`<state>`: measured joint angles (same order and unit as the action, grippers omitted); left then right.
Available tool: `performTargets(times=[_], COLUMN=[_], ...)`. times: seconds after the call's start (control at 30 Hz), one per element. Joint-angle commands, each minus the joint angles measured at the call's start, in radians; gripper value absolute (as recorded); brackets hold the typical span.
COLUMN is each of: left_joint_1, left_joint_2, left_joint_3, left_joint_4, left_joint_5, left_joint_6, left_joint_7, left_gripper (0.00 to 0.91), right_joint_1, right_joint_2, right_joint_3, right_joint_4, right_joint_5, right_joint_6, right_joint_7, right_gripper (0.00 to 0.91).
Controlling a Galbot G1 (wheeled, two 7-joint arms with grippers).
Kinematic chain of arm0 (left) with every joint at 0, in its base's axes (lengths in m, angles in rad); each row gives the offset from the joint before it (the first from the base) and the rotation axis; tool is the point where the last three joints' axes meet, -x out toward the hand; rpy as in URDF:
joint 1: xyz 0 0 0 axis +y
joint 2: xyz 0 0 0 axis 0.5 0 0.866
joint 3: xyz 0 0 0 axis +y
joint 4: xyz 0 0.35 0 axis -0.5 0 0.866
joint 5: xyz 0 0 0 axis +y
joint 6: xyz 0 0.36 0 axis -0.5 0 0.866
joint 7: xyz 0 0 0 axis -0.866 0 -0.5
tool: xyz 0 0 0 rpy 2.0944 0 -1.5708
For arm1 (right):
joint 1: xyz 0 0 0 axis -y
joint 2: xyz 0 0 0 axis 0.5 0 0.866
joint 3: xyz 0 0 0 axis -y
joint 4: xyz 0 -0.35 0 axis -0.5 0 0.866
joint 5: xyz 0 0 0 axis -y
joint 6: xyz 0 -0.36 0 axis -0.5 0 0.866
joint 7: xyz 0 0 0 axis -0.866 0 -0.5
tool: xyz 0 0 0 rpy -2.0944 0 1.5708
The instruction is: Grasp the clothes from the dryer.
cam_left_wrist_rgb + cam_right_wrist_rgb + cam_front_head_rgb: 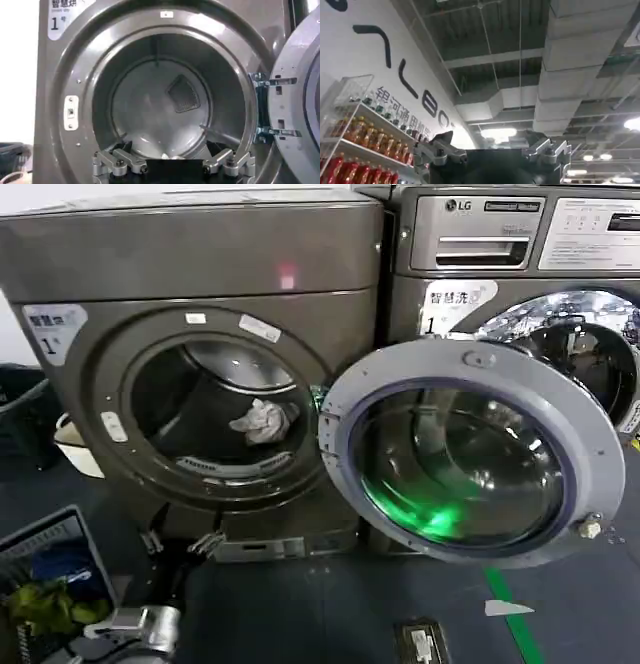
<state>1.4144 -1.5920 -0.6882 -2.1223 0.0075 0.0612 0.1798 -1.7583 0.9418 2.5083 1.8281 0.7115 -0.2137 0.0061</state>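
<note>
The dryer (200, 264) stands at the left with its round door (470, 449) swung open to the right. Inside the drum mouth lies the clothes (262, 421), a small pale grey-white wad on the drum floor. My left gripper (180, 544) hangs low in front of the dryer, below the drum mouth, open and empty. In the left wrist view its fingers (117, 162) spread wide before the drum, and a sliver of the clothes (172, 157) peeks just above the gripper body. My right gripper (492, 150) points up at a ceiling, open and holding nothing.
The LG machine (520, 244) stands right of the dryer, behind the open door. A basket (45, 594) with yellow-green and blue fabric sits at the lower left. A dark bin (20, 419) and white tub (75, 446) stand left of the dryer. Green tape (510, 614) marks the floor.
</note>
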Motion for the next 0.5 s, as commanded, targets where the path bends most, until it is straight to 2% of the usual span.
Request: performTargets(times=[0.03,0.5], left_joint_1=[-0.002,-0.011], left_joint_2=[0.001,0.008], left_joint_3=[0.004,0.006], left_joint_4=[0.002,0.008], left_joint_5=[0.002,-0.002], left_joint_6=[0.001,0.001], left_joint_7=[0.000,0.000], left_gripper=[0.907,0.907], right_joint_1=[0.000,-0.005], right_joint_2=[0.001,0.000], right_joint_3=[0.000,0.001], right_joint_4=[-0.002,0.001], right_joint_5=[0.002,0.000], right_joint_6=[0.017,0.030], right_joint_7=[0.000,0.008], right_gripper=[0.907,0.907])
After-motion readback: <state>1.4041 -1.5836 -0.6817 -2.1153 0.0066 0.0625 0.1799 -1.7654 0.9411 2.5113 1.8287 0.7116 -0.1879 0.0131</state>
